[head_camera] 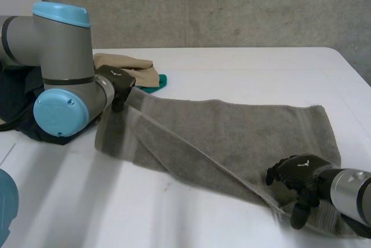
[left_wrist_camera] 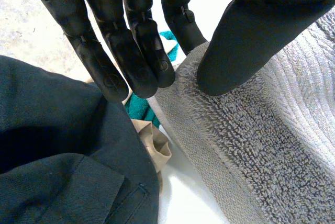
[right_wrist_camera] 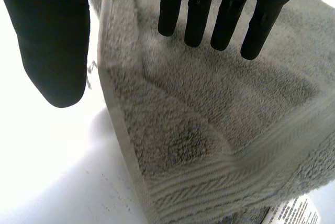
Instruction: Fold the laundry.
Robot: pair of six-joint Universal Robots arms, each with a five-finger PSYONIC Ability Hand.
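Nearest you, your right hand (head_camera: 301, 171) sat with thumb and fingers apart astride the near-right corner of the grey towel (head_camera: 232, 127), whose long axis ran away leftwards to its far corner, pinched between thumb and fingers of your left hand (head_camera: 117, 82).

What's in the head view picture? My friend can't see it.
A long grey towel lies across a white table. The robot's left hand pinches one raised end; its right hand is over the opposite corner. Other clothes lie behind the left hand.
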